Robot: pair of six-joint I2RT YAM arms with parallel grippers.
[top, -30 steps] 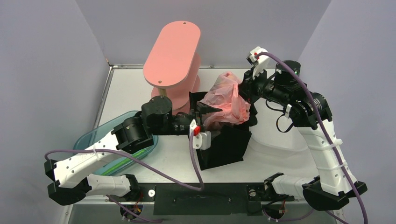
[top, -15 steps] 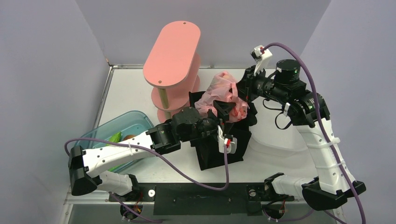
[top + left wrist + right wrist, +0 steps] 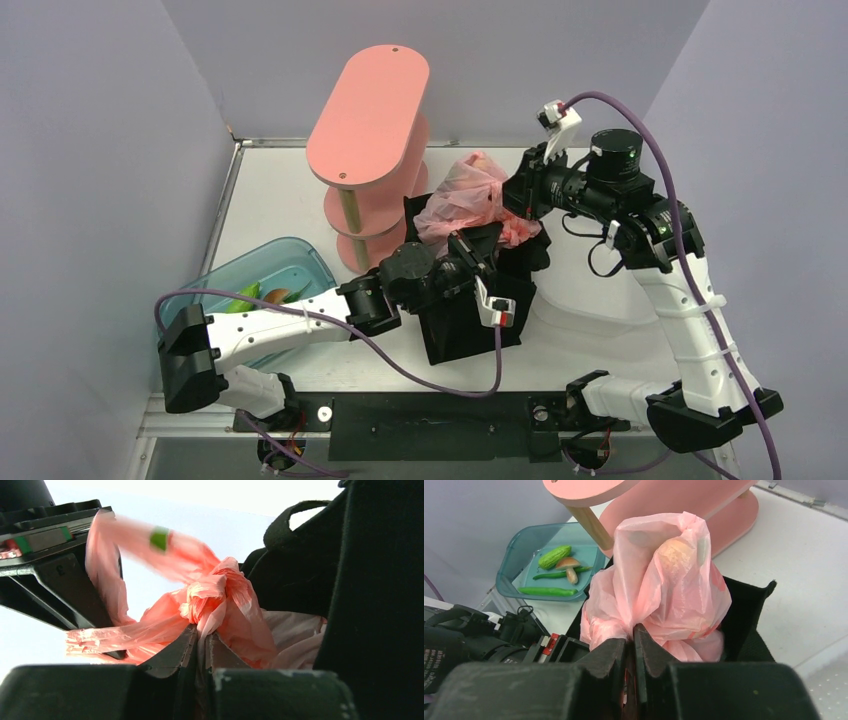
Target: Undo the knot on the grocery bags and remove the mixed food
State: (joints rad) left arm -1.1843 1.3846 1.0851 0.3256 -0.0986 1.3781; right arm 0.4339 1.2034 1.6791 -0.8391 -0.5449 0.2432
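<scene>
The pink plastic bag (image 3: pixel 462 195) sits in the mouth of the black tote (image 3: pixel 478 318), its top tied in a knot (image 3: pixel 215 592). My left gripper (image 3: pixel 202 634) is shut on a fold of the pink film just below that knot. From the opposite side my right gripper (image 3: pixel 631 632) pinches the bag's pink film (image 3: pixel 669 590) between nearly closed jaws. A pale round item (image 3: pixel 675 555) shows through the film near the top. The rest of the food is hidden inside the bags. In the top view the two grippers (image 3: pixel 478 240) (image 3: pixel 512 195) meet at the bag.
A pink three-tier stand (image 3: pixel 368 110) rises just behind and left of the tote. A teal tray (image 3: pixel 312 262) at the left holds a small cucumber (image 3: pixel 555 557), a mushroom (image 3: pixel 569 565) and green pods. Grey walls close in on three sides.
My left arm shifted a short way at the bag and its jaws closed on the film by the knot. The right gripper shifted slightly left, and the bag slumped lower.
</scene>
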